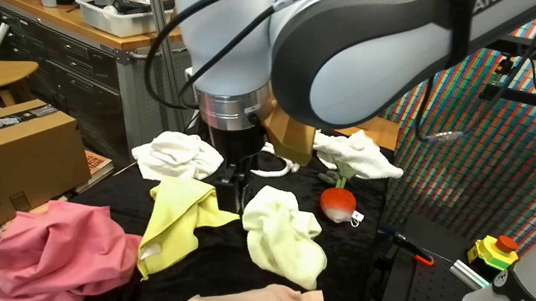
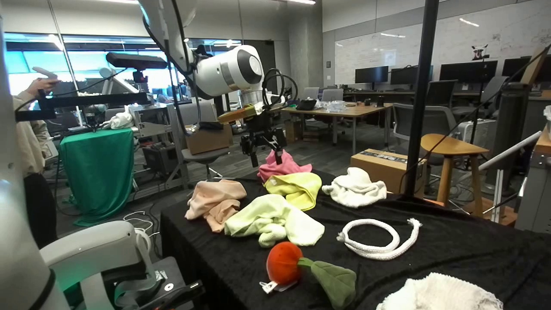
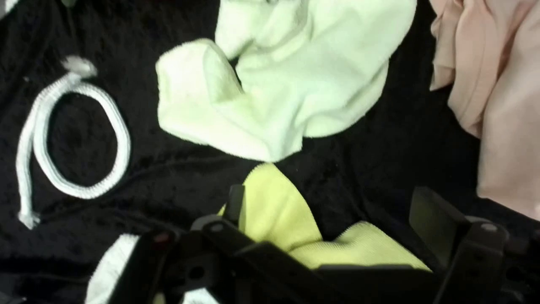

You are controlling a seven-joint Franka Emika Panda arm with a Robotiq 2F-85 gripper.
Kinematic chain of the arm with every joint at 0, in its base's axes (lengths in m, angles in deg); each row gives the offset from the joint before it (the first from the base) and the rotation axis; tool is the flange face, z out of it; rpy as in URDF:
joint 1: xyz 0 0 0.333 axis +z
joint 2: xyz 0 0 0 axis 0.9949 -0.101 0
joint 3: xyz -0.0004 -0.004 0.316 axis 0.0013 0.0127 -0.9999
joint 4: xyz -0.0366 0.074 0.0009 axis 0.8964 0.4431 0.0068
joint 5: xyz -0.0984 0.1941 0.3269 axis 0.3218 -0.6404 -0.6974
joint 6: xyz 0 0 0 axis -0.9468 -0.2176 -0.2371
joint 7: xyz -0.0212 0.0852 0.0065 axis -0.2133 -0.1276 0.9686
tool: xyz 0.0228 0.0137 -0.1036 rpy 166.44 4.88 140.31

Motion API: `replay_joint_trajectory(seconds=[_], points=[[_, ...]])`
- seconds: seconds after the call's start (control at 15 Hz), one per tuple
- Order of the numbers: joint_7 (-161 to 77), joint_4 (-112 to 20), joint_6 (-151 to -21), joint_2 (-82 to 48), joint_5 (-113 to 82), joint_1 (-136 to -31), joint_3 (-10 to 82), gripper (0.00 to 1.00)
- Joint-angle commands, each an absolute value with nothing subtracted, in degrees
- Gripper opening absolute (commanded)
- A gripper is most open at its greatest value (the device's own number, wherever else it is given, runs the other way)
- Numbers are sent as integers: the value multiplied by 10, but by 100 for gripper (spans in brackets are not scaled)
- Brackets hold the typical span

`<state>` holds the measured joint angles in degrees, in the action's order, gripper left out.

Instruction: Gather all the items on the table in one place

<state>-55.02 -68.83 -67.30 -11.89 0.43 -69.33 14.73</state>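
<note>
On black-draped desk (image 2: pixel 465 241): pink cloth (image 1: pixel 66 250), yellow cloth (image 1: pixel 173 222), pale-green cloth (image 1: pixel 286 238), peach cloth (image 2: pixel 215 198), two white cloths (image 1: pixel 177 157), coiled white rope (image 2: pixel 379 254), red plush toy (image 2: pixel 283 261). Jaws: wide apart, raised above the cloths.

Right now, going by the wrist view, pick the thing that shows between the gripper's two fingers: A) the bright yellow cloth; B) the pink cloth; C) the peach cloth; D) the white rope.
A: in the wrist view, the bright yellow cloth shows in the gap of the open gripper, with the white rope and peach cloth off to either side.
</note>
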Motion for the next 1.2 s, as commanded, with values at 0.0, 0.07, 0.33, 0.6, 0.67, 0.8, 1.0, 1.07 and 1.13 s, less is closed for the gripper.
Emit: replay_joint_trajectory(seconds=[0.0,0.07,0.33,0.6,0.67,0.8,1.0,1.07,1.13], points=[[-524,-561,-649,-216,35,-650,160,100],[-521,-536,-664,-244,40,-639,164,100],[-501,-471,-692,-293,44,-610,181,100],[-490,-445,-731,-316,41,-593,198,100],[-489,-443,-741,-320,40,-590,201,100],[-493,-449,-770,-325,39,-586,207,100],[-514,-476,-867,-333,49,-579,218,100],[-516,-484,-896,-335,52,-577,223,100],[-518,-497,-945,-341,51,-576,228,100]])
